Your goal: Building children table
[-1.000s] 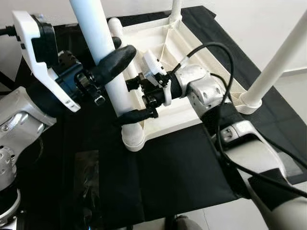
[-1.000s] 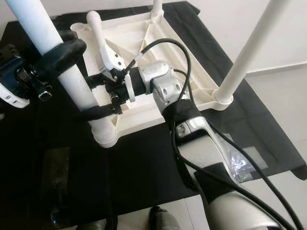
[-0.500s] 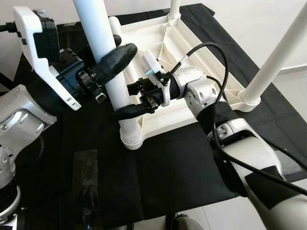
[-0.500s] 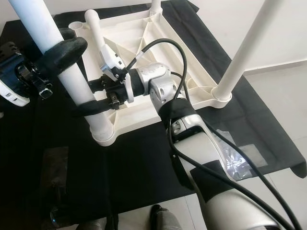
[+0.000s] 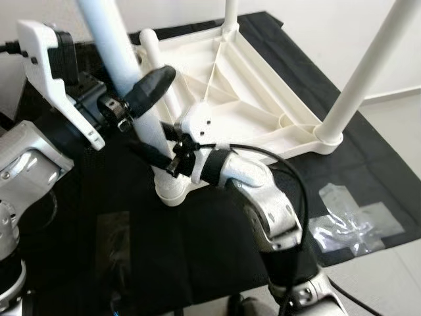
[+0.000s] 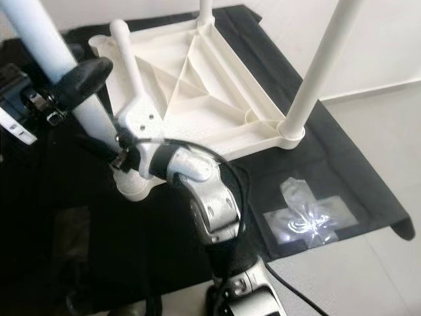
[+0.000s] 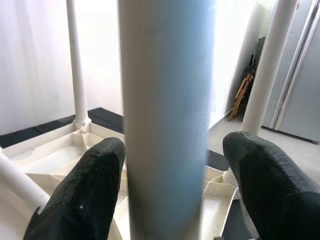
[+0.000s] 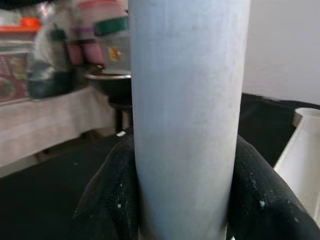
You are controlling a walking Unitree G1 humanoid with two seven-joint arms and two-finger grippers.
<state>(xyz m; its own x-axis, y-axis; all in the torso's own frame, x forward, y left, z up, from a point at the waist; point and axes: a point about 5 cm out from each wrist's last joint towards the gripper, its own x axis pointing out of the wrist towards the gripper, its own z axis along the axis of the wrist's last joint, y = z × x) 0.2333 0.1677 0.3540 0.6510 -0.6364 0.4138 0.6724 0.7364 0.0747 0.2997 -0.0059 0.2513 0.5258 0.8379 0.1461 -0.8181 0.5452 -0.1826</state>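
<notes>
1. Judging by its look, the white plastic table leg (image 5: 122, 62) was a light, stiff, hollow tube with a smooth and probably slippery skin — best held low on the shaft, close to the socket, where a push seats it without levering.
2. The leg stood in the near corner socket (image 5: 172, 192) of the upturned white table top (image 5: 243, 99), which lay on a black cloth (image 5: 217, 250); two more legs (image 5: 368, 72) already stood in other corners, and another lay loose on the top (image 5: 152, 56).
3. The left gripper (image 7: 165, 185) straddled the leg midway up; in its wrist view both pads (image 7: 80, 195) stood slightly off the tube, so it read as released around the leg, not pinching.
4. The right gripper (image 8: 182, 195) sat lower, just above the socket, its fingers (image 8: 112, 200) pressed against both sides of the tube — clenched on it.
5. A crumpled clear plastic wrapper (image 5: 345, 220) lay on the cloth, well apart from the work.
</notes>
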